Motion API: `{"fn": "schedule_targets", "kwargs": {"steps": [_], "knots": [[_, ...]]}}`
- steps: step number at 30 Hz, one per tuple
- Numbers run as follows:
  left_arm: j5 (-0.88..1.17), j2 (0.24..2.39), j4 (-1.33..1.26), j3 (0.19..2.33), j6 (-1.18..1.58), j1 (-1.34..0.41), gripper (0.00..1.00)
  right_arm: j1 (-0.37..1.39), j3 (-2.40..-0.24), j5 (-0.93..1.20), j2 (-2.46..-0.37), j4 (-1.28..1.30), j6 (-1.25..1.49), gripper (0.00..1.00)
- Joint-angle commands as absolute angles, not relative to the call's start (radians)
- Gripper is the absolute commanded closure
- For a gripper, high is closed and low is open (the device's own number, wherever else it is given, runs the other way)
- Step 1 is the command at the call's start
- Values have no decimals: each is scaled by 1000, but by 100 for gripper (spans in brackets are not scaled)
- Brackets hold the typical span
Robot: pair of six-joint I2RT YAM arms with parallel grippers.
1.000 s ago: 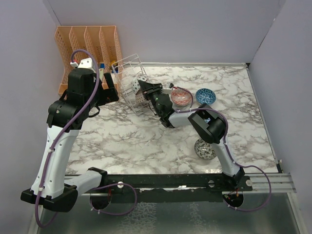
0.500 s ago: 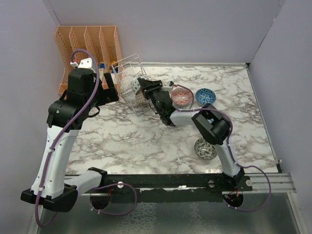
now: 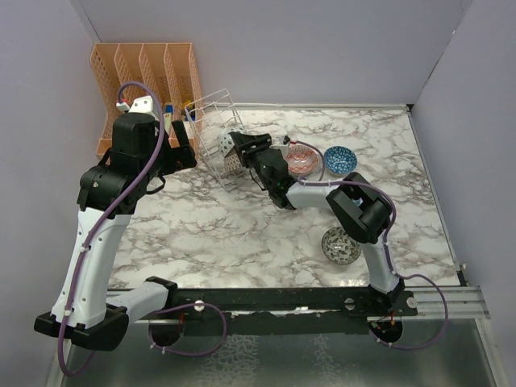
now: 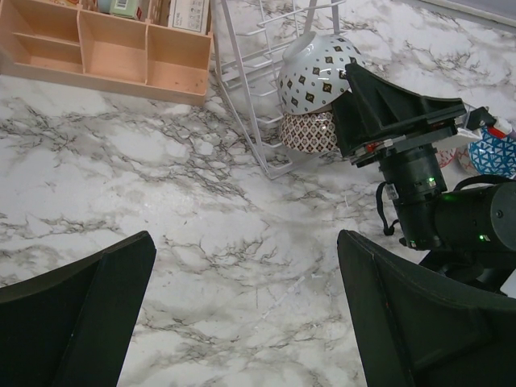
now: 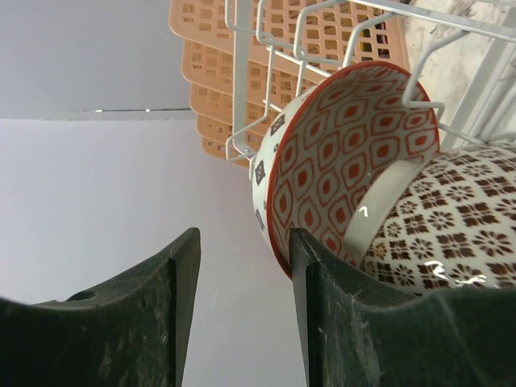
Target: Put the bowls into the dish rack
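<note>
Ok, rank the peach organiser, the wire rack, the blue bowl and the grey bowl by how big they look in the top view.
1. peach organiser
2. wire rack
3. blue bowl and grey bowl, tied: they look about the same size.

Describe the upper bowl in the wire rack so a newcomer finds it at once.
Find the peach organiser in the far left corner; the white wire rack stands just right of it. Of the two bowls on edge inside, it is the upper bowl, white with dark diamonds outside, red-patterned inside, above the brown-patterned bowl.
</note>
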State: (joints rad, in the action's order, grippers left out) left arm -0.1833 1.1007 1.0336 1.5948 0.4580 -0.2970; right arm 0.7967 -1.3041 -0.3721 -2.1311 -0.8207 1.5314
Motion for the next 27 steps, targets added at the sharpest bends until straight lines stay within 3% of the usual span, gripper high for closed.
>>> {"fn": "schedule_targets", "kwargs": {"steps": [1,27], "knots": [[-163,1089,1023,1601,456,-302,1,797,-1268,-338,-2067,-811,1563,52],[-167,1079,1019,1582,453,-311,1,797,-1126,-237,-1930,-714,1584,52]]}}
